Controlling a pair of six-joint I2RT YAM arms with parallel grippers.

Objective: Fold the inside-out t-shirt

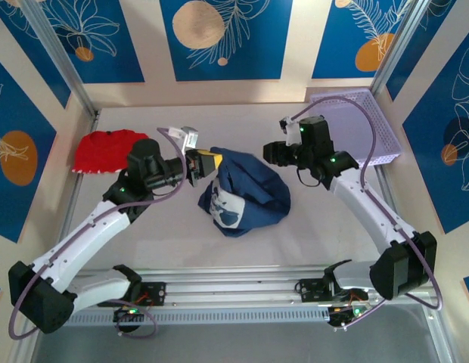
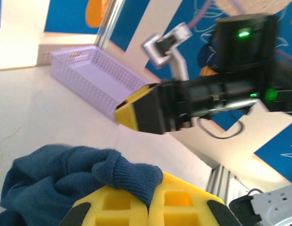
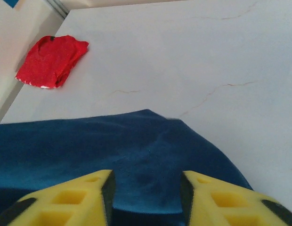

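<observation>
Unbunching step, seemingly: crumpled dark navy cloth t-shirt point(image 1: 250, 193) clamped in left gripper point(image 2: 148, 207); right gripper point(image 3: 146, 178) parted, empty; second edge-grab needed.

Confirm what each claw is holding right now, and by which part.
The left claw is shut on the navy t-shirt, pinching a bunched ribbed edge of the cloth. The right claw is open above the t-shirt and holds nothing.

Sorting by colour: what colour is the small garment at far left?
Bright red garment; right wrist view best.
</observation>
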